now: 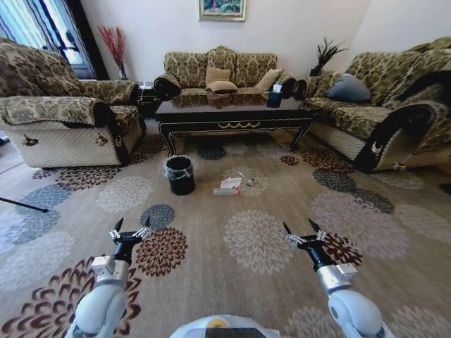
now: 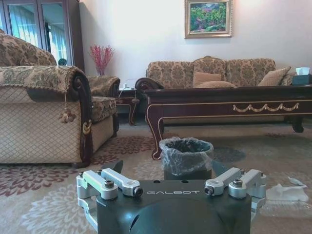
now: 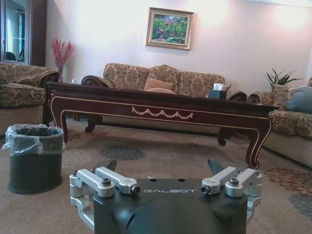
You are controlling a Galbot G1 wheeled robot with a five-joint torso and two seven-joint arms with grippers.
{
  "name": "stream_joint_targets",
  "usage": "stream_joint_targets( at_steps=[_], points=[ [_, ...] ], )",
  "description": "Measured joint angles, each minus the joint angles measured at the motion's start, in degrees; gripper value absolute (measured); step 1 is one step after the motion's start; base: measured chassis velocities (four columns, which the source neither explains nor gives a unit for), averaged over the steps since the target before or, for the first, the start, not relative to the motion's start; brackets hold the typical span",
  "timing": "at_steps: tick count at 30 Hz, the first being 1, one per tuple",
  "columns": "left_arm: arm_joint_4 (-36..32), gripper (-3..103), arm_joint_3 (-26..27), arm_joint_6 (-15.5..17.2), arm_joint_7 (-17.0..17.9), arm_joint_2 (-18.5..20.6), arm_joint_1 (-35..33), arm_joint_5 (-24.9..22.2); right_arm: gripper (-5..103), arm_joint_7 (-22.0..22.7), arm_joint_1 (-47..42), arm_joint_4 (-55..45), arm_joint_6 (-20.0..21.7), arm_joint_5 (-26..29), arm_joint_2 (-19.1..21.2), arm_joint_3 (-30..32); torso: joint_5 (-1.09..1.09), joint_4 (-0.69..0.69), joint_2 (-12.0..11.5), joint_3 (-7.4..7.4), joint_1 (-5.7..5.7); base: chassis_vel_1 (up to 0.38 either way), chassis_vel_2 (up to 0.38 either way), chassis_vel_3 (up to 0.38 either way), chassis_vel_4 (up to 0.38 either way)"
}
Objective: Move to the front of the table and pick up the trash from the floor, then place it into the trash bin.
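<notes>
With your left hand (image 1: 131, 229) and right hand (image 1: 303, 233) both spread wide and empty, watch that driving toward the trash (image 1: 230, 184), lying on the carpet (image 1: 261, 239) just beside the trash bin (image 1: 180, 174) before the table (image 1: 232, 116), could topple the bin

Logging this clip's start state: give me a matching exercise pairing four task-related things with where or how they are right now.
Things:
1. trash bin
2. trash
3. tissue box
4. left gripper

Places or states:
A. on the table
B. lying on the carpet, on the bin's right in the head view
C. raised over the carpet near the robot, jaws open, holding nothing
D. standing on the carpet before the table's left front leg

Pairs: 1-D, 2-B, 3-A, 4-C. The right gripper hangs likewise, open and empty.
</notes>
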State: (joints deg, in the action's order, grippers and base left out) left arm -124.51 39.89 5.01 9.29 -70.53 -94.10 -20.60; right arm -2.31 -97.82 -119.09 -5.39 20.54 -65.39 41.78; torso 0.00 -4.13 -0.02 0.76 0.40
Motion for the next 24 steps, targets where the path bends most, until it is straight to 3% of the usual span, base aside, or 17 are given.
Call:
stream_joint_targets(
  at_steps=[24],
  points=[
    [-0.25, 100, 0.77, 0.0, 0.02, -0.33, -0.81, -0.05, 100, -0.22, -0.64, -0.55, -0.16, -1.42, -0.62, -0.18, 0.0, 0.0, 0.0, 0.02, 0.01, -0.18, 0.18, 0.187, -0.192]
  ],
)
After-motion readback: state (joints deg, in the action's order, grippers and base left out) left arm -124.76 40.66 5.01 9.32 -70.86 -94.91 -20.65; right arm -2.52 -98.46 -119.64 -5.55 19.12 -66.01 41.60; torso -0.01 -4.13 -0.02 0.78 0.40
